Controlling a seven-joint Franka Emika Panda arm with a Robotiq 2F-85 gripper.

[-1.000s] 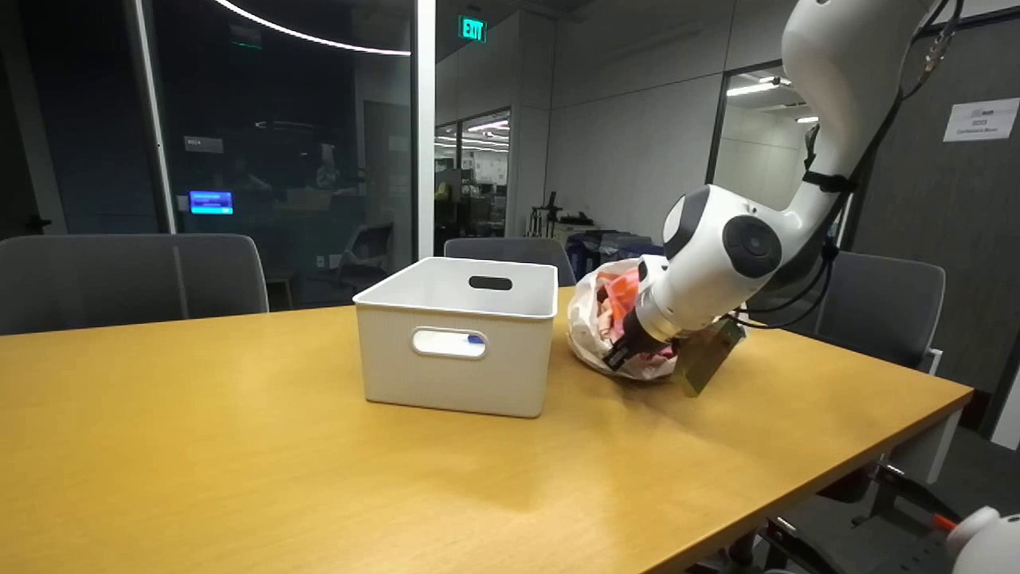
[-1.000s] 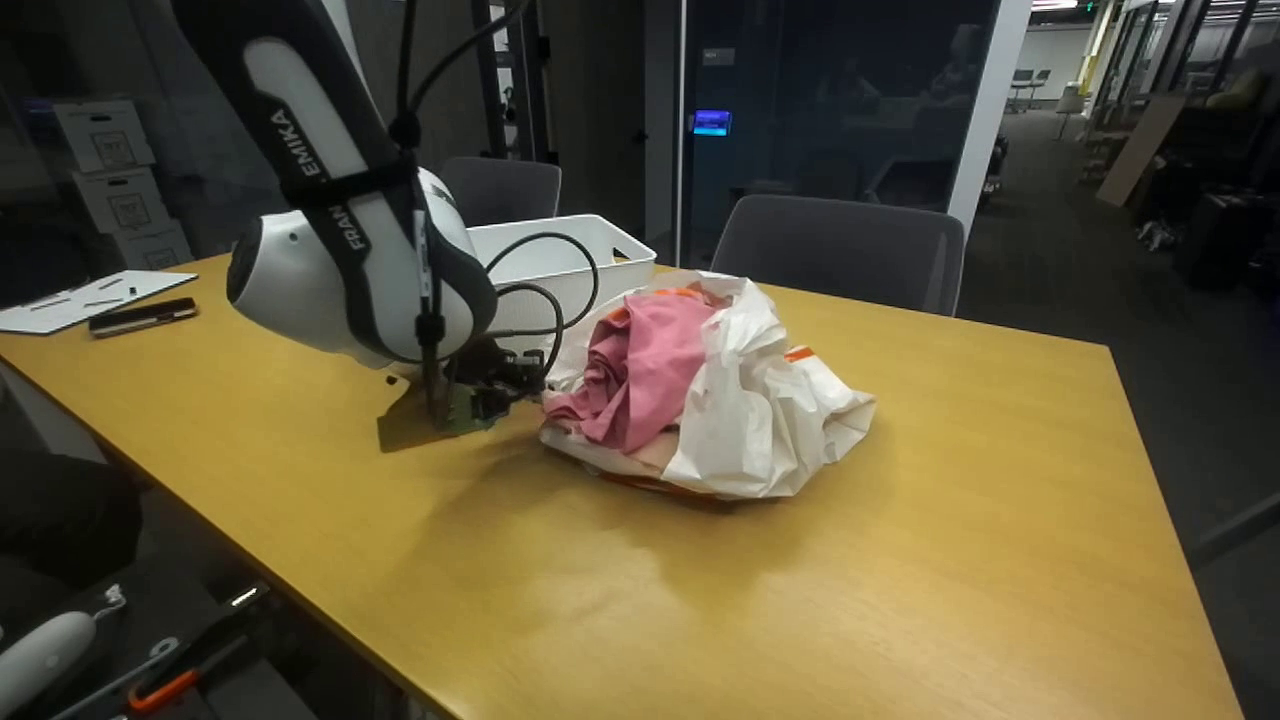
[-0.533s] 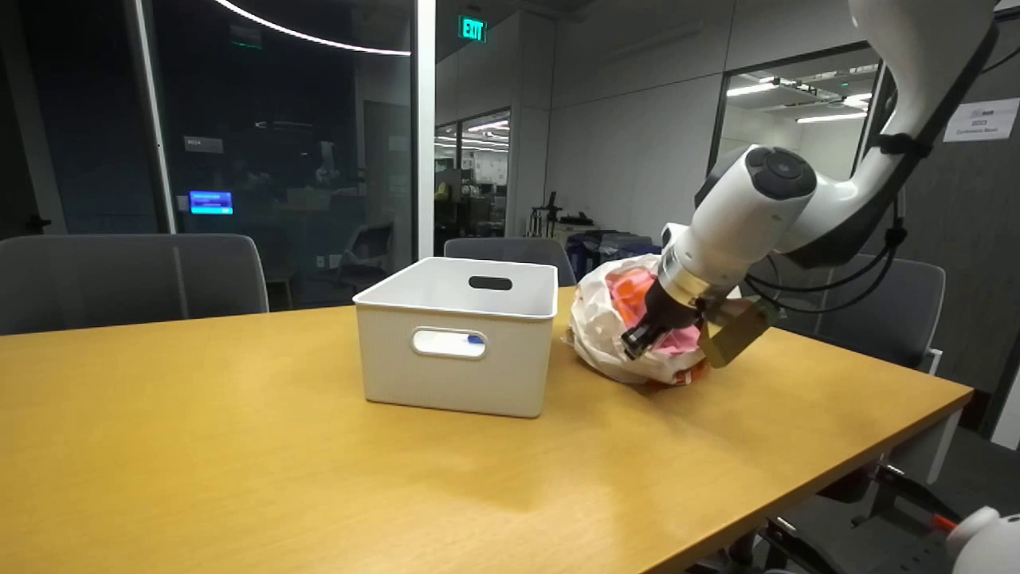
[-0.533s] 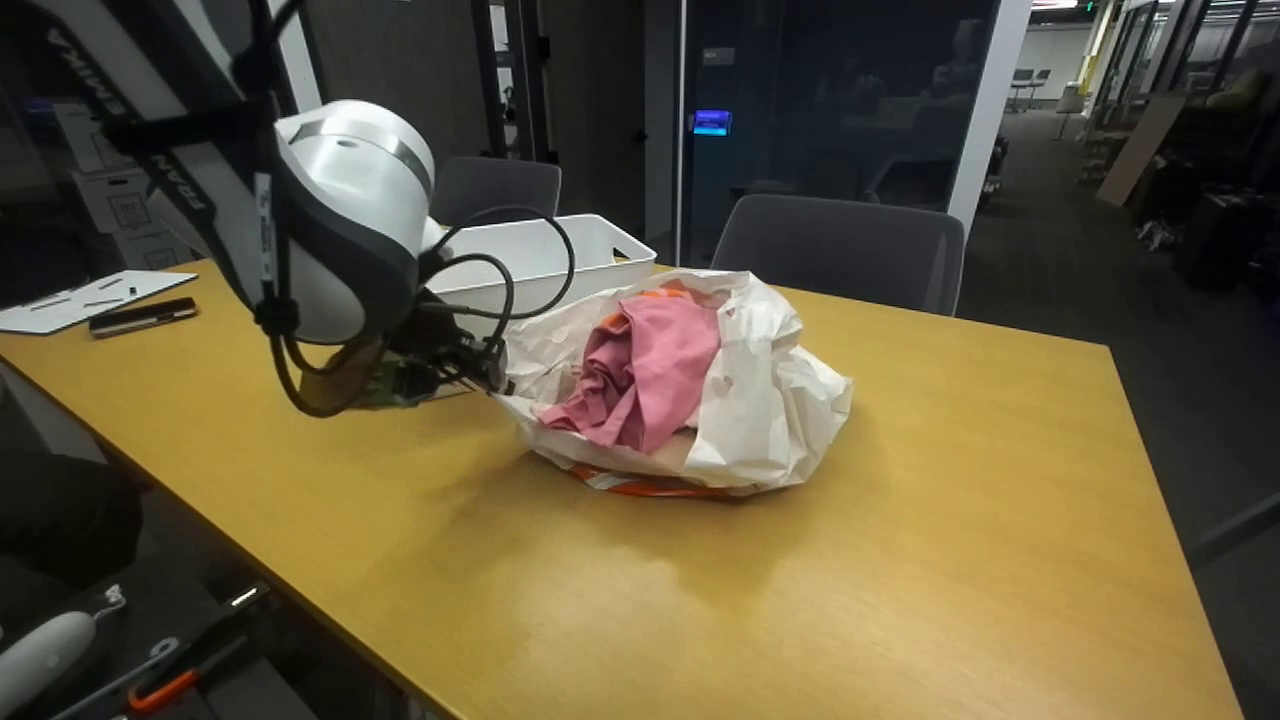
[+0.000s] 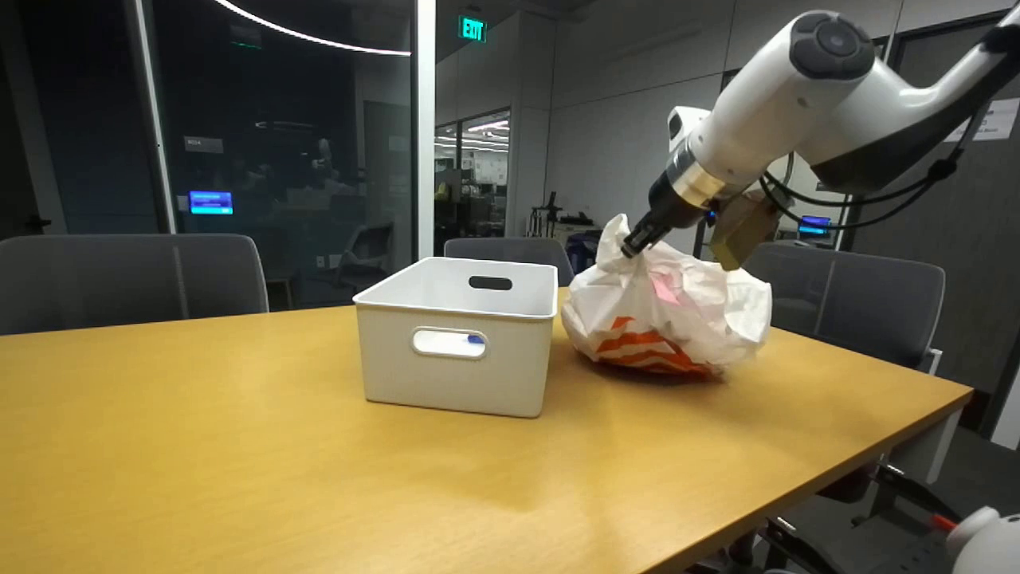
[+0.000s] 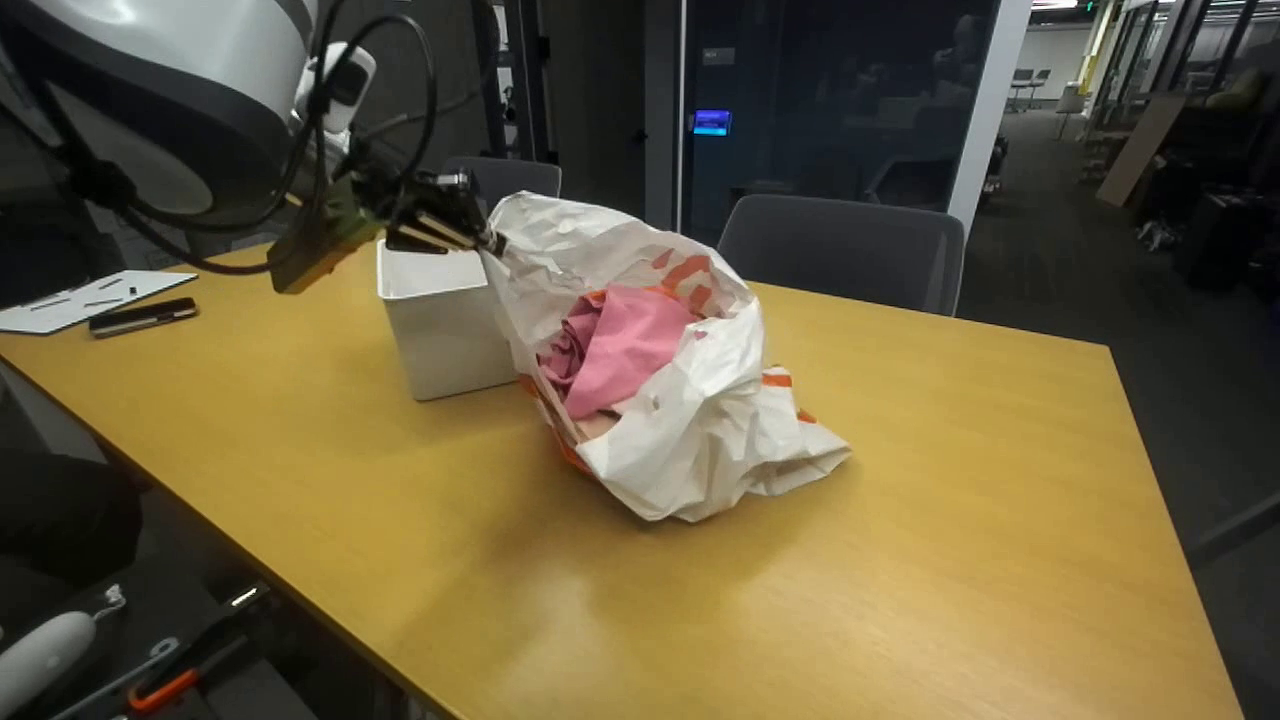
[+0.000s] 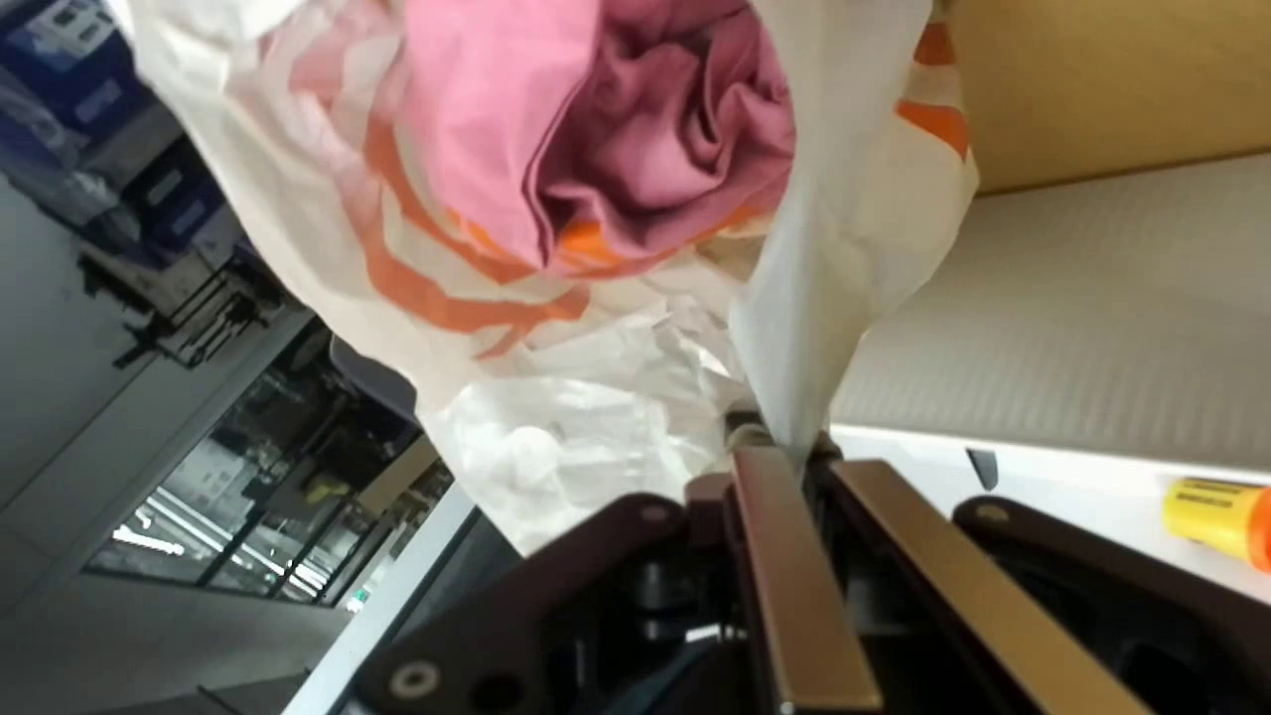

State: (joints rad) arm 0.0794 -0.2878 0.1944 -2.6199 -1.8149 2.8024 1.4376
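While the gripper [image 7: 787, 442] pinches one raised edge of the white bag [image 6: 690, 450] (pink cloth [image 6: 635, 340] inside), its base rests on the surface [image 6: 900, 560] beside a box [image 6: 450, 345]. Step: apparently lifting. Next move: needs a firm pinch.

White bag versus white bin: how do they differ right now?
The bag is soft and crumpled; the bin is boxy, with straight walls. The bag tilts, its edge pinched in the pincer; the bin stands upright on the table, not gripped. The bag is printed in orange; the bin's visible walls are unprinted. Both are whitish and open-mouthed.
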